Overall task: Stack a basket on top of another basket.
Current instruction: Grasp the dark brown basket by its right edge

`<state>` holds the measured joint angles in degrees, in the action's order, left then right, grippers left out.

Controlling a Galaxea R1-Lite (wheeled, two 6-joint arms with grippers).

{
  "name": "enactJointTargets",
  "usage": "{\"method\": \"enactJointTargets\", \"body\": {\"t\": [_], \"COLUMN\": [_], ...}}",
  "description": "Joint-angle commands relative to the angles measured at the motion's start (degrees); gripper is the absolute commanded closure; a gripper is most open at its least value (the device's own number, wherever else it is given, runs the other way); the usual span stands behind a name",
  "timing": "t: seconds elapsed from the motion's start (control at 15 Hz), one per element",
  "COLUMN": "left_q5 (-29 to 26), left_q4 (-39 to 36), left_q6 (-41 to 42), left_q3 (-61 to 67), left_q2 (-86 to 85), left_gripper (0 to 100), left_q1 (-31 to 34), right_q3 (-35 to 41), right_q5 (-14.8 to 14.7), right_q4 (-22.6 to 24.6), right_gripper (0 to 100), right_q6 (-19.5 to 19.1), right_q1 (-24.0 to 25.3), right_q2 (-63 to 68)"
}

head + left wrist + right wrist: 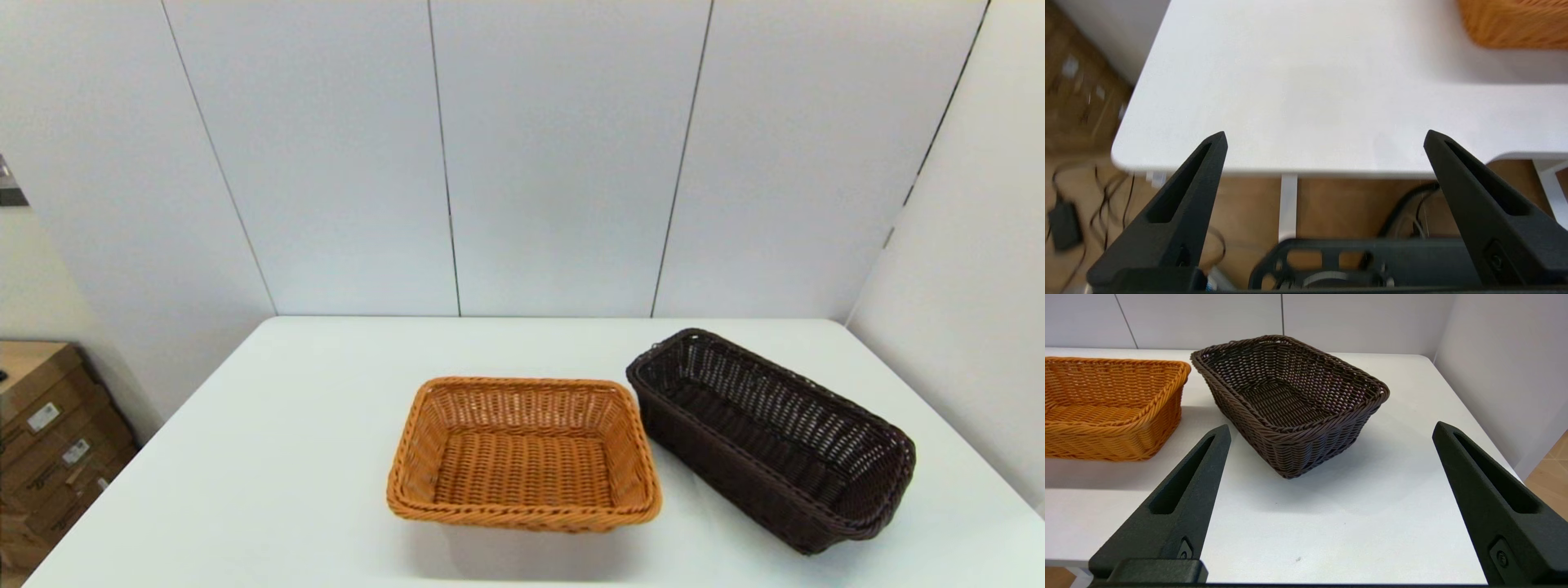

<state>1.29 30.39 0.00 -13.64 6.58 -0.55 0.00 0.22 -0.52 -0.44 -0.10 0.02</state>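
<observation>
The dark brown wicker basket (pixel 775 437) (pixel 1290 396) stands empty on the right side of the white table (pixel 269 457), set at an angle. The orange-tan basket (pixel 524 453) (pixel 1106 404) (pixel 1515 22) sits empty at the table's middle, just left of the dark one, with a narrow gap between them. My right gripper (pixel 1331 430) is open, held near the table's front edge, facing the dark basket's near corner with nothing between its fingers. My left gripper (pixel 1325 136) is open and empty at the table's front left edge. Neither arm shows in the head view.
White wall panels close the table at the back and right. Cardboard boxes (pixel 49 441) stand on the floor to the left. Under the table's front edge I see cables (pixel 1094 196) and the robot's black base (pixel 1372 261).
</observation>
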Motion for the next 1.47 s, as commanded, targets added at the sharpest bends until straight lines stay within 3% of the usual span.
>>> {"method": "enactJointTargets", "body": {"t": [0.07,0.2,0.47,0.6,1.47], "left_q5": [-1.7,-1.5,-1.8,-3.1,-3.2], "left_q4": [-1.3,-3.0,-19.9,-23.3,-24.4], "left_q6": [0.8,4.1,6.8,7.5,6.8], "left_q3": [2.0,3.2,9.9,11.3,11.9], "left_q2": [-6.0,-6.6,-6.6,-6.6,-6.6], "left_gripper": [0,0,0,0,0], "left_q1": [0.1,0.1,0.1,0.1,0.0], "right_q3": [0.0,0.1,0.0,0.0,0.0], "right_q5": [0.0,0.0,0.0,0.0,0.0], "right_q4": [0.0,0.0,0.0,0.0,0.0], "right_gripper": [0,0,0,0,0], "right_q6": [0.0,0.0,0.0,0.0,0.0], "right_q1": [0.0,0.0,0.0,0.0,0.0], "right_q2": [0.0,0.0,0.0,0.0,0.0]}}
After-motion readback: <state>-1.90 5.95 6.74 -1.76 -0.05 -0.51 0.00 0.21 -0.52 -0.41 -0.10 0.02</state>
